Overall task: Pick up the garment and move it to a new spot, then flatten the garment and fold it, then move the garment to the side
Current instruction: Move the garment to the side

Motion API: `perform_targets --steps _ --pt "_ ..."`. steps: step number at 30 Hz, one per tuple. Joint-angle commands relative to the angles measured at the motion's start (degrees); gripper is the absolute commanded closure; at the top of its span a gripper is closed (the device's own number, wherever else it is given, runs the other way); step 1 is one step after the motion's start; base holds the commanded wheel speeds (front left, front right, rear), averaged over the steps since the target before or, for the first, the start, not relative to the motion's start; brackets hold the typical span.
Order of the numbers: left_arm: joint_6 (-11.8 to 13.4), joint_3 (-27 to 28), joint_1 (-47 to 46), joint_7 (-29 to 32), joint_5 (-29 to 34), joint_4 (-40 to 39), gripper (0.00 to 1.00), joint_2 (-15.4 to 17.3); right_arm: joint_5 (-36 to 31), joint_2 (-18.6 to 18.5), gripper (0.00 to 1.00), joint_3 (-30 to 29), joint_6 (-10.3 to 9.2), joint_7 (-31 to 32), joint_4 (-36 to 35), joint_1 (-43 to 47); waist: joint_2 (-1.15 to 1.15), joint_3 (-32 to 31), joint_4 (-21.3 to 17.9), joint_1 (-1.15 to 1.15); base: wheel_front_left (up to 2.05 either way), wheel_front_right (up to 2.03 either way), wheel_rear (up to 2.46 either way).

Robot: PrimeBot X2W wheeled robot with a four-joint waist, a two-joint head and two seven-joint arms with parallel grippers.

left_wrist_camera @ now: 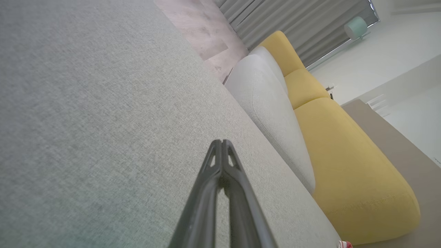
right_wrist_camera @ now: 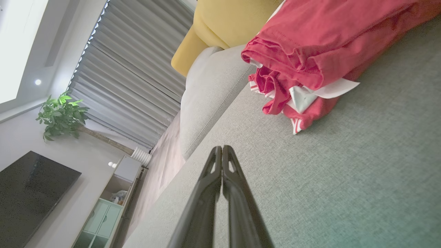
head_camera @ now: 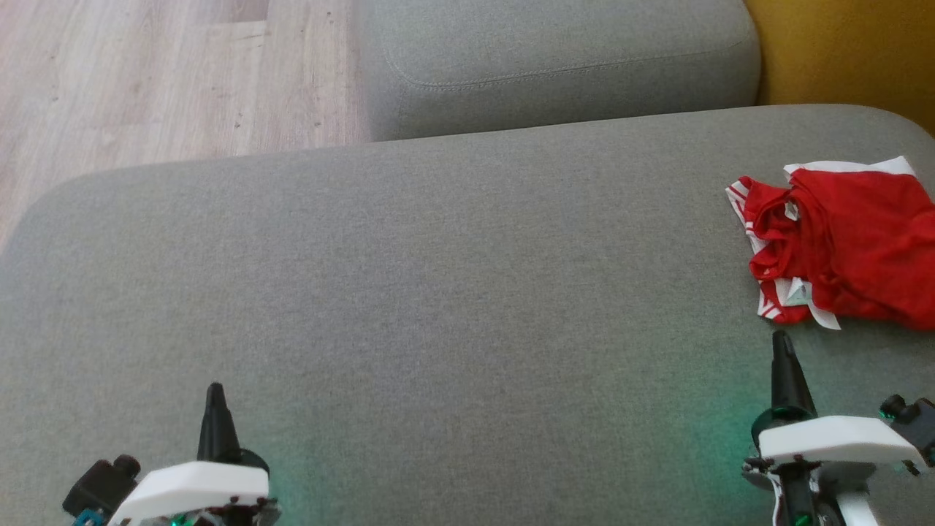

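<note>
Garment [head_camera: 851, 245]: red fabric bunched at the right edge of the head view, on the cushion [head_camera: 438, 292]. Left gripper [head_camera: 215, 398] and right gripper [head_camera: 781, 347]: fingers clenched, empty. Fabric is probably light, soft and limp; pinch the white-striped hem at its lower left

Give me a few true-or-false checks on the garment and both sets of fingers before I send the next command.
1. The red garment lies on the grey cushion, on the robot's right. True.
2. The right fingers are clamped on the garment. False: they are shut on nothing, and the right wrist view shows bare cushion between their tips and the cloth.
3. The left fingers are shut and empty, over bare cushion. True.
4. The garment is spread out flat in a single layer. False: it is bunched in overlapping layers, with white trim showing at its edges.
</note>
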Motion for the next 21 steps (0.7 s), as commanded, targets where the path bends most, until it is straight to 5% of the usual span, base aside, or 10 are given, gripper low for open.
perform_targets --steps 1,21 --pt "-0.69 1.82 -3.14 0.47 -1.45 -2.16 1.00 0.07 1.77 -0.85 1.00 0.21 -0.02 0.39 -2.15 -3.33 0.00 0.01 0.02 0.00 0.00 0.00 0.00" --pt "-2.08 4.49 -4.16 4.00 -12.81 -2.79 1.00 0.08 14.82 -0.91 1.00 -1.50 -0.03 3.84 -2.98 -4.03 0.00 0.16 0.31 0.00 0.00 0.00 0.00"
